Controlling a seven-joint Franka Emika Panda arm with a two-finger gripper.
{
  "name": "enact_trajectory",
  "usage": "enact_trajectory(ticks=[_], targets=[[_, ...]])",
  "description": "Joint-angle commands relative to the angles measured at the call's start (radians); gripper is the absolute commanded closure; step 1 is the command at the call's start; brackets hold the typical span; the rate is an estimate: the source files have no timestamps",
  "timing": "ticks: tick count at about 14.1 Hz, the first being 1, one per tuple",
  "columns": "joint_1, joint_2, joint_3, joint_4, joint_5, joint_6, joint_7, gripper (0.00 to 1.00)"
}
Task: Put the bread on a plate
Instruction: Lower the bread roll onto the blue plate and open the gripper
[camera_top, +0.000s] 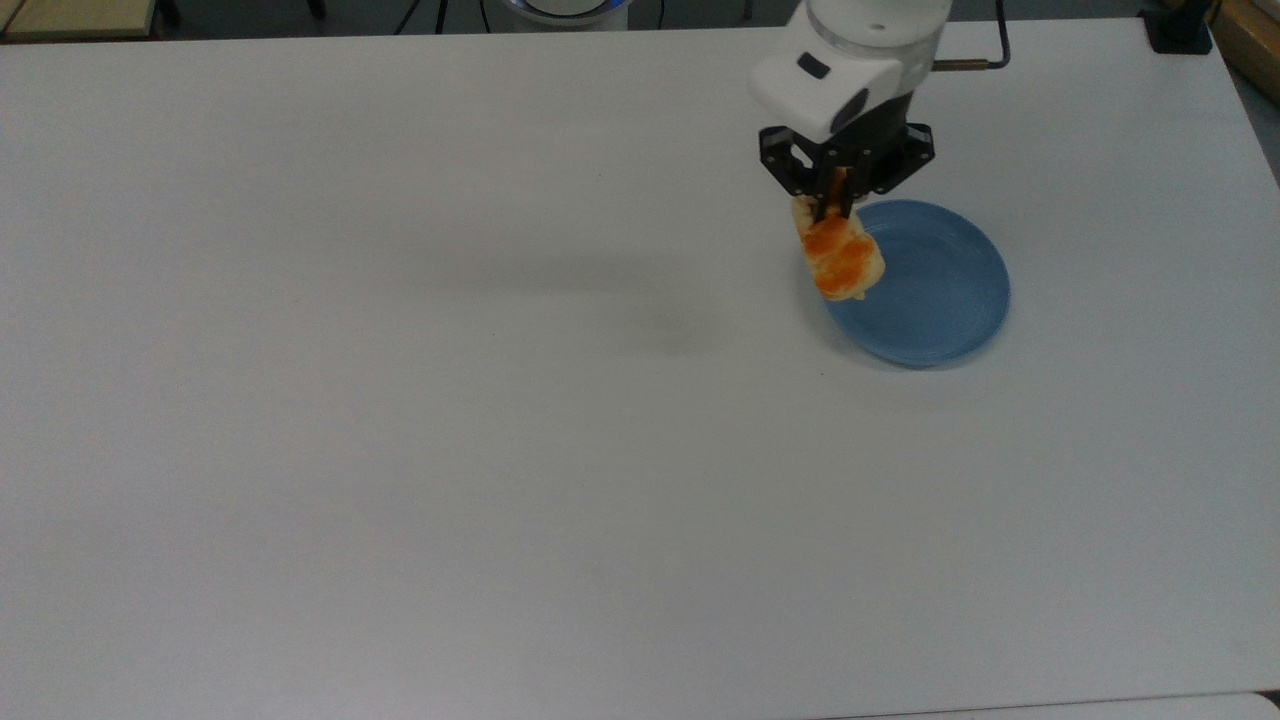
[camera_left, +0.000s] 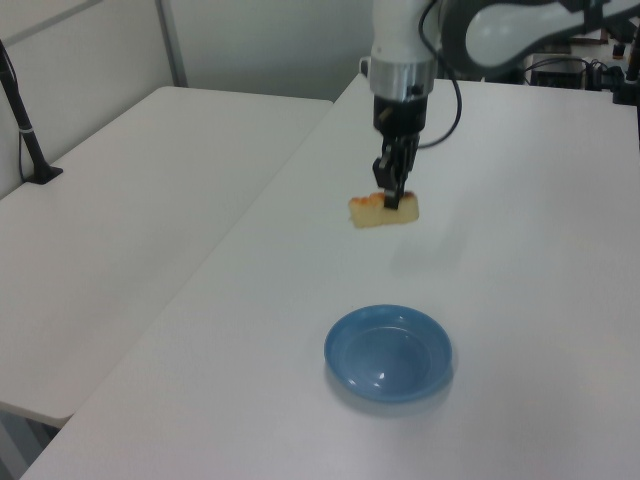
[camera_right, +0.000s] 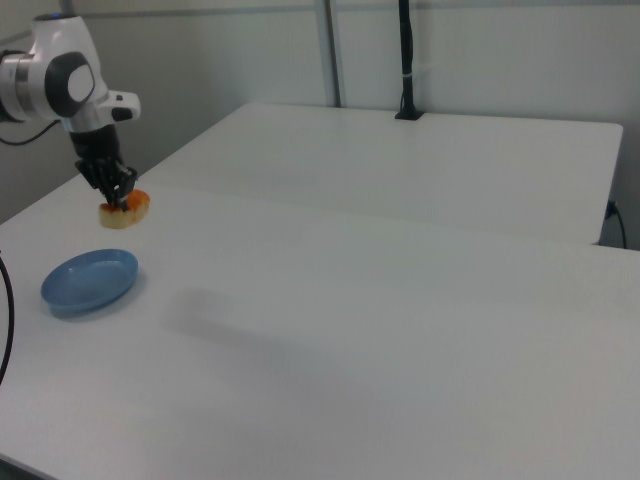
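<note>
Fingers: my gripper (camera_top: 836, 203) is clamped a little off the middle of the bread (camera_top: 840, 256), so the loaf sticks out on both sides of the pinch
Bread: held in the air, clear of the table (camera_top: 500, 450), near the plate (camera_top: 930, 290) but not yet resting in it
Plate: sits flat on the white table, nothing in it
Step in hand: carrying the loaf across to the plate, as I judge it; setting down is not yet done
How to do it well: I should bring the loaf over the middle of the plate, not just its rim, because I hold it a little off its middle and the longer end reaches out to one side
Lowering: come down gently until the loaf's underside meets the plate floor, then let go; dropping from this height could make it bounce or roll over the raised rim
Risk: an off-middle grip can let the loaf swing or slip, so I would move slowly and keep it level
Top view: the loaf overlaps the plate's edge on the top view's left, which suggests I am nearly there
Left view: the bread (camera_left: 384, 209) hangs well above and behind the plate (camera_left: 388, 354), a gap in height the top view hides
Right view: the bread (camera_right: 124, 211) floats above the plate (camera_right: 89, 281), confirming the drop left to make
</note>
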Motion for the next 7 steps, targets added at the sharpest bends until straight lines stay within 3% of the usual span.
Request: enact_trajectory(ticks=[1,7], targets=[[0.068,0.039,-0.011,-0.042,-0.018,0.082,-0.009,0.83],[0.171,0.161,-0.010,-0.042,-0.037,0.202,0.075,0.83]])
